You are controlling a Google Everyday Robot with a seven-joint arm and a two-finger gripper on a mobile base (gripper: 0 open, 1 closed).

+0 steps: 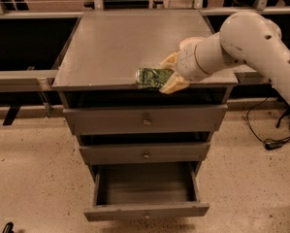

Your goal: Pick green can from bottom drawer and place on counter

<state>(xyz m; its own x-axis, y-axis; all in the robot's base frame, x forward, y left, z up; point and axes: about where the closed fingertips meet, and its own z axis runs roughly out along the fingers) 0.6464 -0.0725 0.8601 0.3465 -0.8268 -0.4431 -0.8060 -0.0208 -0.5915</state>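
Observation:
The green can (152, 77) lies on its side in my gripper (164, 74), silvery end pointing left. It is held at the front edge of the grey counter (115, 42), just over the lip. My gripper's cream fingers (172, 84) are shut on the can from the right, one above and one below. My white arm reaches in from the right. The bottom drawer (145, 193) is pulled out and looks empty inside.
The top drawer (144, 119) and middle drawer (145, 153) are partly open. The cream bowl is hidden behind my arm. Metal rails (18, 76) run left and right of the cabinet. A black cable (268, 142) lies on the speckled floor at right.

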